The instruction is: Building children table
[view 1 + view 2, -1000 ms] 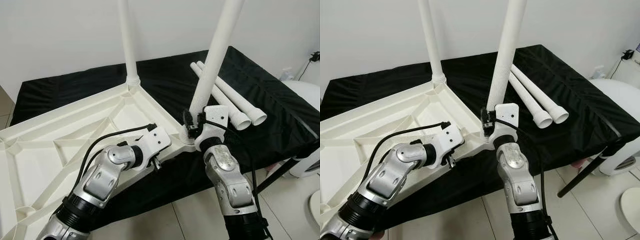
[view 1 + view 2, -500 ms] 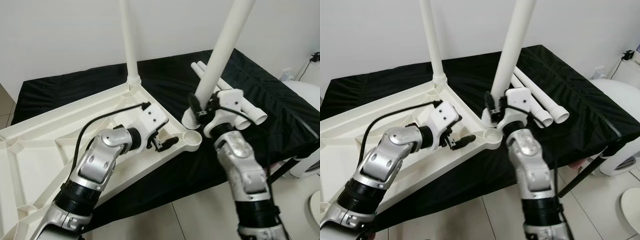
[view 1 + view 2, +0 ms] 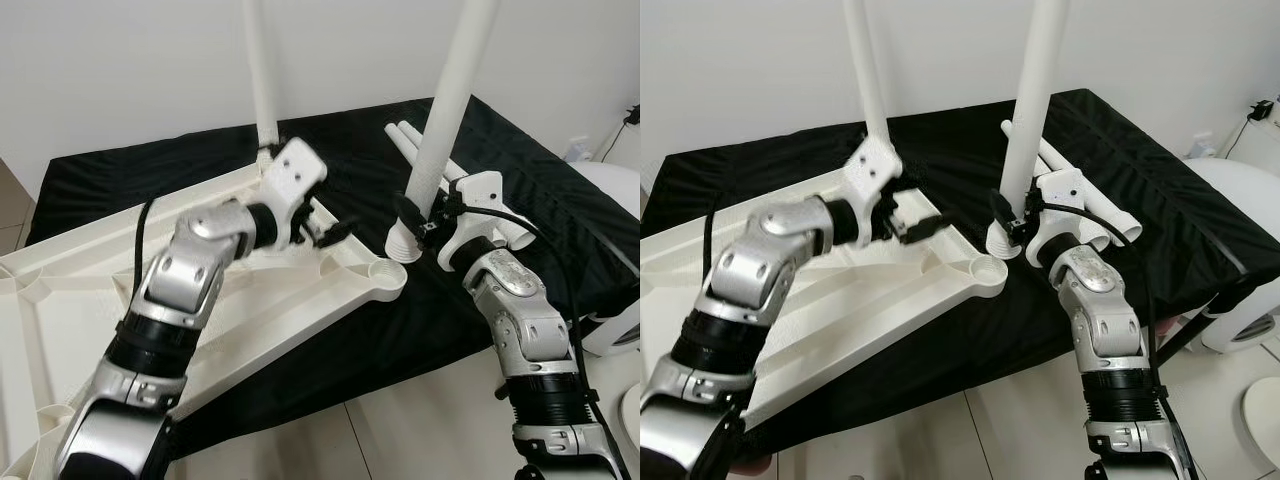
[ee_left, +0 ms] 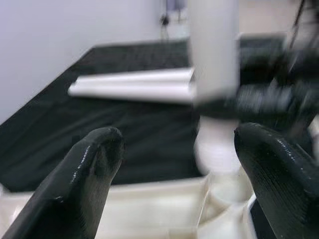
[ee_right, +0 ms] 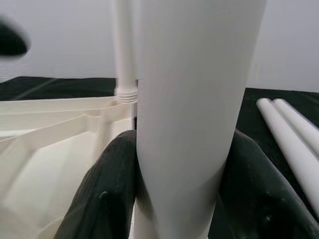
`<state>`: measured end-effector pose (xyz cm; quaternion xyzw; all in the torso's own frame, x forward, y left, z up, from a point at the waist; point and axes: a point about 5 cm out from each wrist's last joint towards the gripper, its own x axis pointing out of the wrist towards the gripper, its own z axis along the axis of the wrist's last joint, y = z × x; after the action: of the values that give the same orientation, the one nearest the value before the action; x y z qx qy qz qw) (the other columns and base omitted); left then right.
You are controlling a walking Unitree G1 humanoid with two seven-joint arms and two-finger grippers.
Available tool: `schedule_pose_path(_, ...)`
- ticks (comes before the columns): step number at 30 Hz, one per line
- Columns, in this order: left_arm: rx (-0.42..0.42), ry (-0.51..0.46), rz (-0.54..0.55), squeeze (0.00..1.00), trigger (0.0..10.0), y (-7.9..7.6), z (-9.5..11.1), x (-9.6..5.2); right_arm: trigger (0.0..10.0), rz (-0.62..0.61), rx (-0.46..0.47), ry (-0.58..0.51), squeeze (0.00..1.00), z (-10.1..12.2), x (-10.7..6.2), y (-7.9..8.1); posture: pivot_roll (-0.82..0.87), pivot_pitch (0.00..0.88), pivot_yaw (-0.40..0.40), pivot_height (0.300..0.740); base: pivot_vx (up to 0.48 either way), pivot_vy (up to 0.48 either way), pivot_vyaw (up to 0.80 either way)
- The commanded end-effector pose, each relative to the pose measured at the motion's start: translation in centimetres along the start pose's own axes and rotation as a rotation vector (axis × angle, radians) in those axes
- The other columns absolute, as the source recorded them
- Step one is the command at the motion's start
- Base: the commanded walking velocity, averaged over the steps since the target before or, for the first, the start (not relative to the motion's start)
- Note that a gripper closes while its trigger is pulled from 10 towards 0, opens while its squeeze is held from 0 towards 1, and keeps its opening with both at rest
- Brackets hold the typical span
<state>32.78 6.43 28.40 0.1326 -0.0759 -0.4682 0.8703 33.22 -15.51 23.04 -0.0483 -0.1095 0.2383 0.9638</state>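
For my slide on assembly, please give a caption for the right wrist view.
Right gripper clamps an upright white table leg beside the upside-down tabletop.

Matt off-white moulded plastic on tabletop (image 3: 300,300), lower left of frame, ribbed underside, slight sheen on edges. Smooth white plastic on held leg (image 3: 452,100), upper right; same finish on fitted leg (image 3: 262,70), upper centre, and spare legs (image 3: 1090,205). Black cloth (image 3: 480,150) across mid frame, soft, matt, creased. Brushed silver metal on arms, white plastic wrist housings. Black fingers (image 4: 89,174) rubbery, finely textured, low gloss. Glossy pale floor tiles (image 3: 420,430), bottom right. Matt white wall (image 3: 120,70).
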Motion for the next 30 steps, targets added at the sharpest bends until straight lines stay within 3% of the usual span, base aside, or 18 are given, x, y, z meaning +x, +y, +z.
schedule_pose_path(1, -0.04, -0.039, -0.057, 0.0, 10.0, -0.4, 0.9, 0.3, 10.0, 0.049, 0.0, -0.007, 0.0, 0.3, 0.3, 0.1, -0.09, 0.063, 0.012, 0.74, 0.0, 0.0, 0.0)
schedule_pose_path(9, -0.154, -0.13, -0.149, 0.0, 10.0, -1.1, 2.7, 1.2, 10.0, 0.105, -0.005, -0.015, 0.0, 0.4, 0.3, 0.0, -0.09, 0.051, 0.01, 0.74, 0.0, 0.0, 0.0)
schedule_pose_path(12, -0.2, -0.159, -0.205, 0.0, 10.0, -1.8, 3.6, 2.1, 10.0, 0.149, -0.019, -0.029, 0.0, 0.8, 0.5, -0.1, -0.1, 0.044, 0.01, 0.74, 0.0, 0.0, 0.0)
schedule_pose_path(24, -0.25, -0.169, -0.189, 0.0, 10.0, -1.5, 4.3, 3.6, 10.0, 0.286, -0.013, -0.065, 0.0, 1.2, 0.3, 1.4, -0.11, 0.026, 0.013, 0.74, 0.0, 0.0, 0.0)
schedule_pose_path(30, -0.25, -0.149, -0.162, 0.0, 10.0, -1.0, 4.1, 3.8, 10.0, 0.296, -0.015, -0.076, 0.0, 1.3, 0.3, 1.5, -0.11, 0.02, 0.017, 0.74, 0.0, 0.0, 0.0)
